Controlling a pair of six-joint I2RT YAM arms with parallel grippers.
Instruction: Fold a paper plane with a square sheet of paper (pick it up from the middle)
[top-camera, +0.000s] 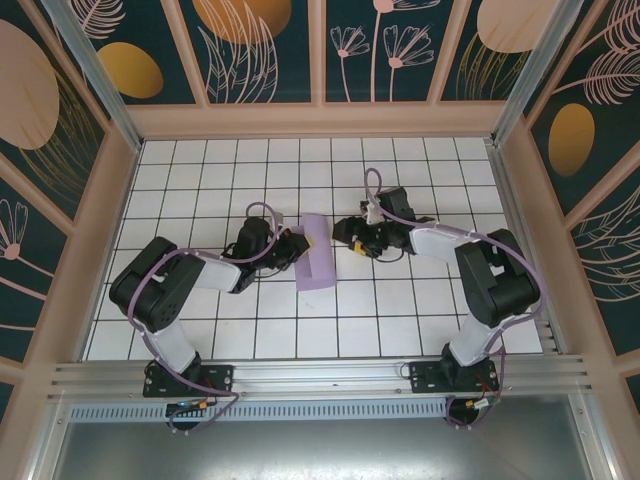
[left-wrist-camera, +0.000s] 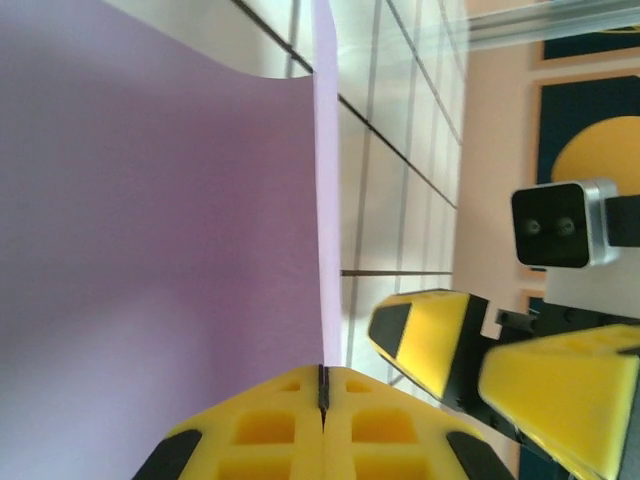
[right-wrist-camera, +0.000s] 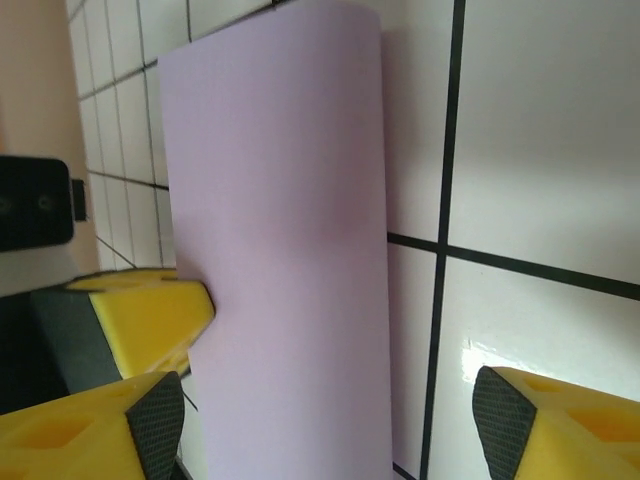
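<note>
At mid-worktop (top-camera: 200, 180), between the two arms, the sheet (top-camera: 318, 255) presents as a long narrow lavender strip, apparently doubled over, lying along the tiles and bowed rather than flat. The left pincer (top-camera: 292, 246) is closed on the sheet's left long edge; in the left wrist view we see the paper's edge running straight into the seam between the two yellow fingers (left-wrist-camera: 270, 430), which meet with no gap. The right pincer (top-camera: 350, 237) stands just beside the opposite edge with its jaws spread wide and nothing between the pads; in the right wrist view the strip lies between its fingers without touching either. We judge the sheet to be very light, thin and limp: it will sag and curl wherever it is unsupported, it will slide readily on the glossy tiles, and any hard pinch will leave a permanent crease. We therefore recommend taking hold at an edge, near mid-length, with a shallow bite. A grip near a corner would probably let the free end droop and twist. We cannot tell from these views whether the two layers are aligned, so confirm alignment before any crease is pressed.
</note>
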